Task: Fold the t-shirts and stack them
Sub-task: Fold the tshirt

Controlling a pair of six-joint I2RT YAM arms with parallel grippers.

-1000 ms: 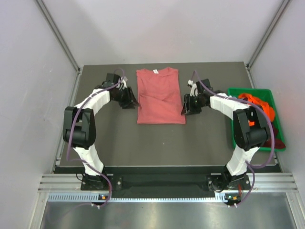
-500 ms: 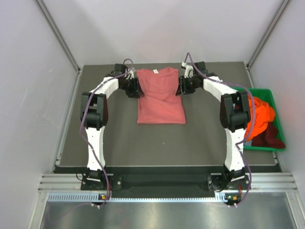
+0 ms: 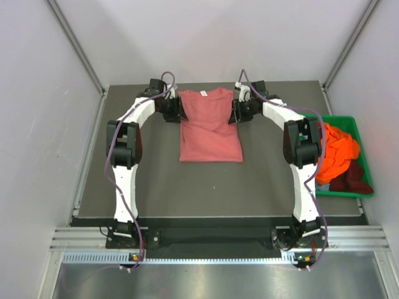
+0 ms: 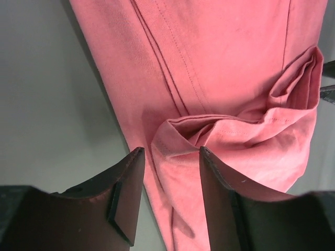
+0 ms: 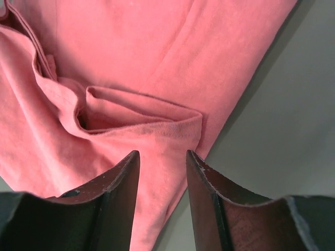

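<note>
first shirt half folded, the rest waiting in the bin

overhead view: salmon-pink t-shirt (image 3: 211, 134) lies flat at the back middle of the table (image 3: 156, 180), collar at the far end, both sides already turned in so it makes a narrow rectangle. the left gripper (image 3: 175, 112) and right gripper (image 3: 239, 112) sit at its two shoulder edges. an orange t-shirt (image 3: 336, 152) and a maroon t-shirt (image 3: 352, 177) lie bunched and unfolded in the green bin (image 3: 365, 190) at the right. no stack is in sight

left wrist view: the jaws stand parted over the shirt's edge, with the corner of the folded-up hem just ahead of them; they are not clamped on cloth

right wrist view: the same on the other side, jaws apart above the edge, the other corner of the folded-up hem just beyond the tips, nothing pinched

judgement: the sideways folds look done on this one shirt. the hem end is already folded up to the middle; the last lengthwise fold is not yet made, and every shirt in the bin is to be folded and stacked
</note>
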